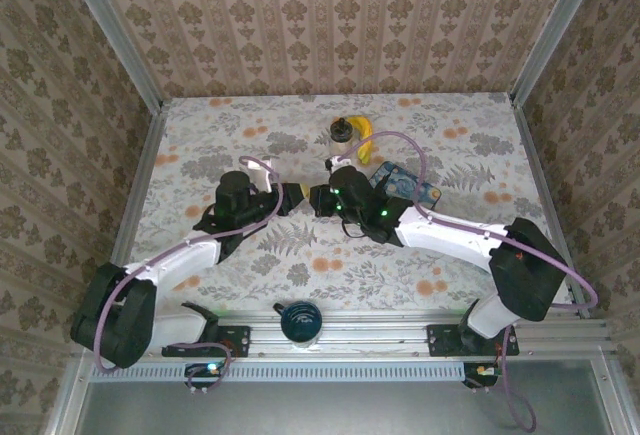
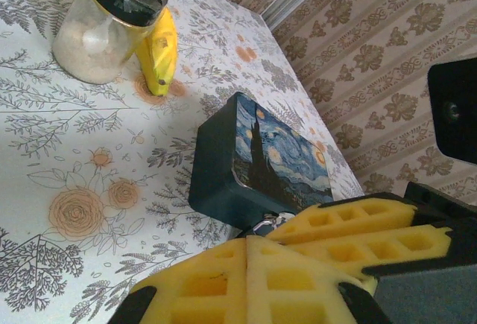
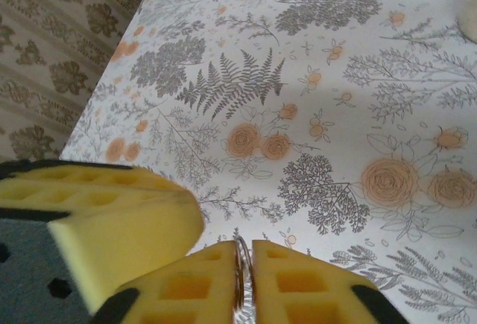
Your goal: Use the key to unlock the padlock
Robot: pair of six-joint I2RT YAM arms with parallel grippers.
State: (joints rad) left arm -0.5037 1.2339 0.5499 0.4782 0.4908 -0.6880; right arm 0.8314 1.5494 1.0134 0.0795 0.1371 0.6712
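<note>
Holding both grippers tip to tip over the middle of the table [image 1: 310,265], seemingly lifted off the floral surface. My left gripper [image 1: 292,197] comes in from the left and my right gripper [image 1: 319,200] from the right, foam pads touching or nearly so.

Left fingers [image 2: 201,287] are closed pad to pad. A small dark-and-silver bit at their tips reads as the thin metal piece between the right fingers.

Right fingers [image 3: 298,287] are opening around a thin metal edge, which I take for the key [image 3: 242,283]. The blade is not visible.

Why held like this: the left hand takes the small piece in the air as the right lets go, with both wrist cameras on the joint.

The blue tin box [image 2: 261,160] lies just right of the meeting point, untouched. The jar [image 2: 104,26] and banana [image 2: 160,52] sit farther back.

Step, my guess: handing over from right to left. Risk: the tiny piece twisting in soft foam when the right hand lets go.
</note>
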